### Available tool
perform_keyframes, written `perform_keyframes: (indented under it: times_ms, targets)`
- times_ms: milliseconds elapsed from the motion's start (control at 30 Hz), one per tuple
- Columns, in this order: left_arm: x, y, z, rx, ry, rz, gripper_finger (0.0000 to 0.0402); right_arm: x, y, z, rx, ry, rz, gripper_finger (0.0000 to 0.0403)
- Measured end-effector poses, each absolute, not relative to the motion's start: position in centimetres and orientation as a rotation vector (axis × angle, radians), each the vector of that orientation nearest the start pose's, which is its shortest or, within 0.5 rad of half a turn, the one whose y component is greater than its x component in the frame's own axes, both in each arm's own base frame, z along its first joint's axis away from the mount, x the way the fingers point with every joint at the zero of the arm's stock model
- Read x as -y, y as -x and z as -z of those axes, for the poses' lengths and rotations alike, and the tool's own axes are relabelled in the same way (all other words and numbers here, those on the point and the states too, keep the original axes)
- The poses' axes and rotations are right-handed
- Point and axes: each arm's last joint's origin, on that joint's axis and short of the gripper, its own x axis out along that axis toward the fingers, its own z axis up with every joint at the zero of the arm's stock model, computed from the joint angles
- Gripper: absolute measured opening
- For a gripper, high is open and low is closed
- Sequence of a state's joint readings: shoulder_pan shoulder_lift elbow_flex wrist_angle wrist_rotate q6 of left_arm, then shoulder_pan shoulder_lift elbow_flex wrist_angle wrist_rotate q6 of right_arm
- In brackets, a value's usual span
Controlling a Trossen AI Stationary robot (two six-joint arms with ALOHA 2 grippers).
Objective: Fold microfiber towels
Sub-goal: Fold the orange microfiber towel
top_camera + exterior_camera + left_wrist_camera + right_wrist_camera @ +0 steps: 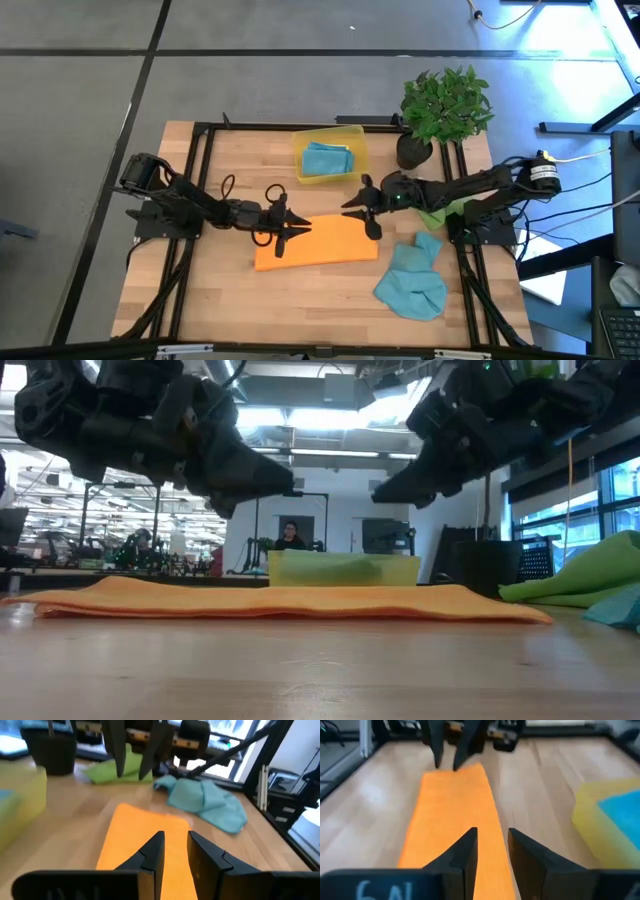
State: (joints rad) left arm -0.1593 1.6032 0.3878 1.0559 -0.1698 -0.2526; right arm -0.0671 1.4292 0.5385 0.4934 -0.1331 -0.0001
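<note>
The orange towel (316, 243) lies folded flat. The left gripper (283, 226) and right gripper (366, 212) are held above opposite ends, slightly parted, empty, presumably for the next fold.

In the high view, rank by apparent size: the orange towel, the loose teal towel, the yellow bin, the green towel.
1. orange towel
2. loose teal towel and yellow bin: look alike, not ranked
3. green towel, though mostly hidden under the right arm
</note>
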Motion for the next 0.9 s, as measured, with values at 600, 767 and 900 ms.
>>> perform_keyframes:
  times_ms: [600,767,900]
  targets:
    - [3.8,-30.1,-15.2,-0.821,0.17,-0.127,0.0053,0.2,-26.8,-16.6,-0.586,-0.143,-0.249,0.0016]
    - [4.9,-30.0,-17.7,-1.046,0.04,-0.096,0.0008,-0.9,-27.3,-17.5,-0.644,-0.046,-0.316,0.0005]
    - [5.5,-29.2,-18.1,-1.166,-0.002,-0.095,0.0002,-1.9,-27.4,-16.9,-0.711,-0.036,-0.327,0.0007]
